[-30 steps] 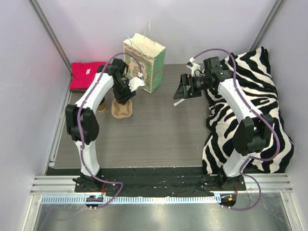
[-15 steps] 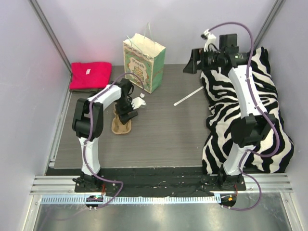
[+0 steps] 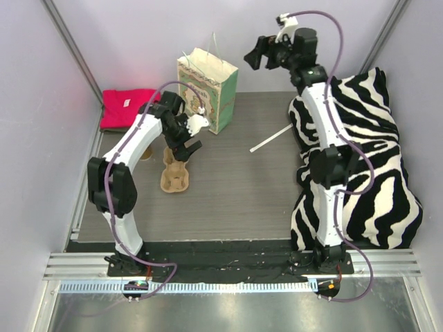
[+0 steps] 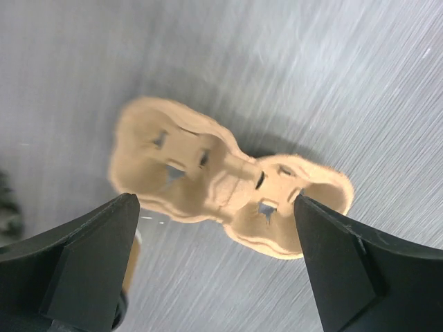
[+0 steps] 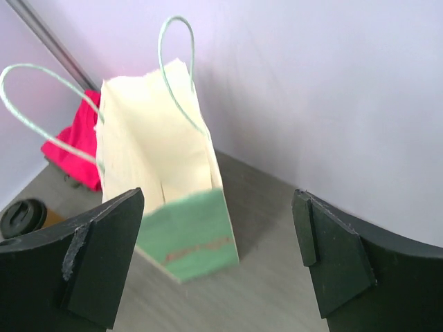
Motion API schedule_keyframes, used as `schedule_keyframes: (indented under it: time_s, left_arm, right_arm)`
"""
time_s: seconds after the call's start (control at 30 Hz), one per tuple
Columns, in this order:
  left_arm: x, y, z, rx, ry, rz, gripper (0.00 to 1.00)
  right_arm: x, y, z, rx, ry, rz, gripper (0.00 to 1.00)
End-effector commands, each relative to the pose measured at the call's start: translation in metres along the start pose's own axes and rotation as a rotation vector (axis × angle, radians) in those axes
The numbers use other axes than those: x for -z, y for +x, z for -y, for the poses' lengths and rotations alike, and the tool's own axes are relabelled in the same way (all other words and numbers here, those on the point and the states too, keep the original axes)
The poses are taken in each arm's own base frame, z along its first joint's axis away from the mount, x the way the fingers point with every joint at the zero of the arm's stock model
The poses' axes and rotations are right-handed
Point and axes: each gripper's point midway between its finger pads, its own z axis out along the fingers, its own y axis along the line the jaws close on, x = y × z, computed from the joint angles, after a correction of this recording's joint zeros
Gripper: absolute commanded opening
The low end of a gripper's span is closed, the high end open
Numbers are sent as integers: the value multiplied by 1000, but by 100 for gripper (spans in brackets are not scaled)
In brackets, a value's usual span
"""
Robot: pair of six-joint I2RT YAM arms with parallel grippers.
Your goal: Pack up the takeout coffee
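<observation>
Empty, spread wide: left gripper (image 4: 214, 204) over tray (image 4: 228, 197), right gripper (image 5: 216, 197) facing bag (image 5: 166, 200). Clear only from right wrist: lidded cup (image 5: 23, 217) near worktop's far-left corner.

The lid (image 5: 22, 216) is black plastic, the tray (image 4: 225, 190) rough matt pulp, the bag (image 5: 154, 149) smooth paper

My overhead view looks down from behind the arm bases across the table (image 3: 235, 187). The left wrist camera sits close above the pulp carrier (image 4: 228, 200) (overhead shows it too); the right wrist looks down into the paper bag (image 5: 152, 152).
</observation>
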Motion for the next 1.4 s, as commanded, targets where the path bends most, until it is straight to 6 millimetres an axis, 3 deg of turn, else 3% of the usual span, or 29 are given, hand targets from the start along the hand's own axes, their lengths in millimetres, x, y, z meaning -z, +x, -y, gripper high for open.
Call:
schedule_keyframes:
  time_s: [0.0,0.13,0.3,0.4,0.43,0.53,0.77,0.9,0.97,1.03,1.17,1.2,1.27,1.3,1.33,1.37]
  left_arm:
    - [38,-32,6,35,-21,134,100]
    - [50,-36,12,70,-43,180,100]
    - [71,-44,14,117,-101,258,100]
    - [74,-40,10,119,-138,259,100]
    - [76,-37,5,122,-168,246,100]
    - [81,-33,-6,153,-207,254,100]
    - [97,-31,-27,206,-265,270,100]
    - [104,-33,-31,227,-282,284,100]
    - [111,-33,-33,242,-292,293,100]
    - [118,-37,-35,258,-299,317,100]
    - [133,-45,-40,316,-308,373,100]
    - [137,-49,-42,348,-311,393,100]
    - [151,-58,-44,376,-319,443,100]
    - [155,-61,-43,419,-314,462,100]
    - [165,-66,-43,435,-327,493,100]
    - [173,-69,-44,449,-338,517,100]
  right_arm:
    - [-32,-50,-12,58,6,245,98]
    - [-54,-36,-6,76,27,279,97]
    - [-77,3,-3,62,18,223,93]
    - [-85,26,-6,57,-1,174,85]
    - [-86,30,-7,61,-6,164,76]
    - [-88,41,-9,50,-23,130,63]
    - [-91,67,-15,77,-30,47,54]
    - [-95,82,-17,82,-28,11,41]
    - [-95,84,-16,75,-15,5,35]
    - [-94,85,-14,62,0,-2,22]
    - [-82,67,-23,50,-15,6,1]
    - [-73,49,-31,54,-25,28,1]
    - [-62,45,-39,18,-33,19,1]
    - [-44,17,-51,14,-40,58,1]
    - [-39,26,-51,-34,-26,29,1]
    - [-29,20,-56,-60,-21,31,1]
